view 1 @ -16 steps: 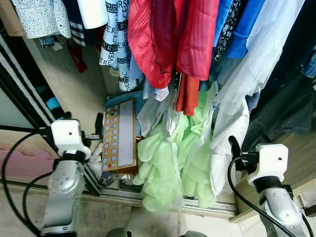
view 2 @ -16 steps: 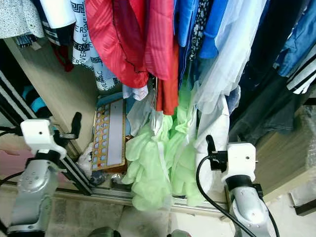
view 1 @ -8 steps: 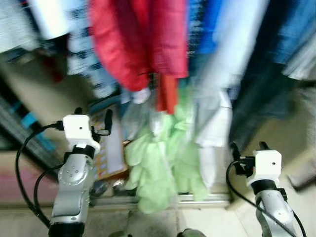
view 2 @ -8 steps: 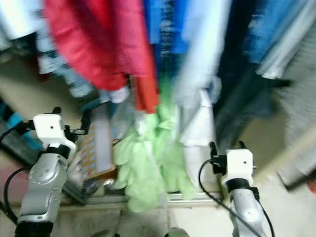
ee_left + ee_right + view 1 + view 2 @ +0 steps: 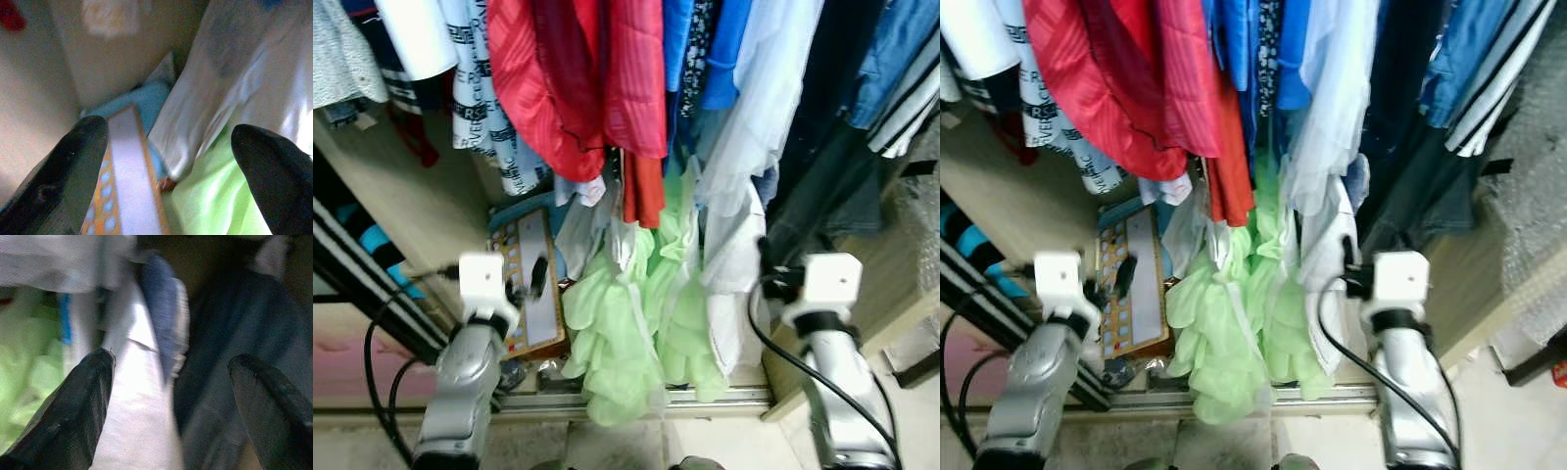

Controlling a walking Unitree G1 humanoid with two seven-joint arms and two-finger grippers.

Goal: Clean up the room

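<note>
You face an open wardrobe: hanging clothes (image 5: 636,88) fill the rail, a light green garment (image 5: 636,333) trails down over the sliding-door track (image 5: 705,399), and an orange board (image 5: 530,284) lies on the wardrobe floor. How much tidying remains, you cannot judge. Left tool (image 5: 166,161) and right tool (image 5: 171,396) gape, holding nothing. Fabric crowds the right tool; the side panel (image 5: 421,196) hems the left.

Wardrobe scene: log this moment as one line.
scene: open wardrobe, hanging clothes | left gripper: open, before orange board | right gripper: open, before white garment | green garment: reaches the track | holding: nothing
</note>
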